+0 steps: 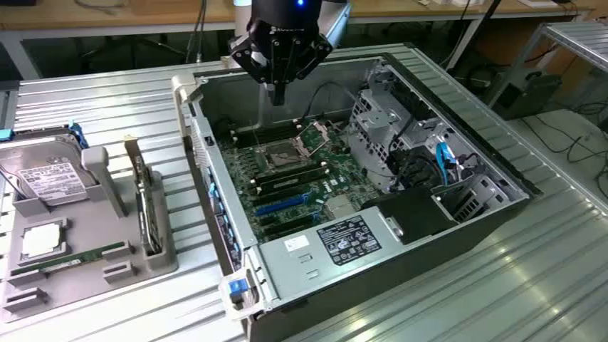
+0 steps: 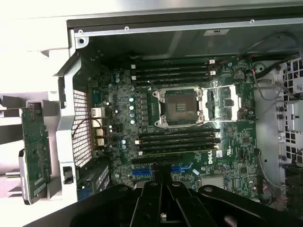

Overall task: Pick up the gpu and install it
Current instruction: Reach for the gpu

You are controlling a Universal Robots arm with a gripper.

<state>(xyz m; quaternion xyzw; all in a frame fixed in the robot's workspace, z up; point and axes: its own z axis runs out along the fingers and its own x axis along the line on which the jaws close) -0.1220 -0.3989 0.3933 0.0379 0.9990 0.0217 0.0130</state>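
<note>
Exterior view: the black claw (image 1: 278, 98) hangs pinched shut and empty over the open grey metal tower case (image 1: 456, 135), at twelve o'clock of its green motherboard (image 1: 304, 171). The gpu (image 1: 144, 206), a thin dark card with a silvery bracket, stands on edge in the grey plastic tray (image 1: 152, 267) at nine o'clock of the case, well apart. A clean pick probably needs spread fingers coming down square over its top edge. The case's perforated side wall (image 1: 204, 171) and the silver hard drive (image 1: 48, 178) crowd either flank.

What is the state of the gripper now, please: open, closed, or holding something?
Gripper: closed, fingers together, holding nothing, above the open computer case. The gpu stands in the gray holder.
</note>
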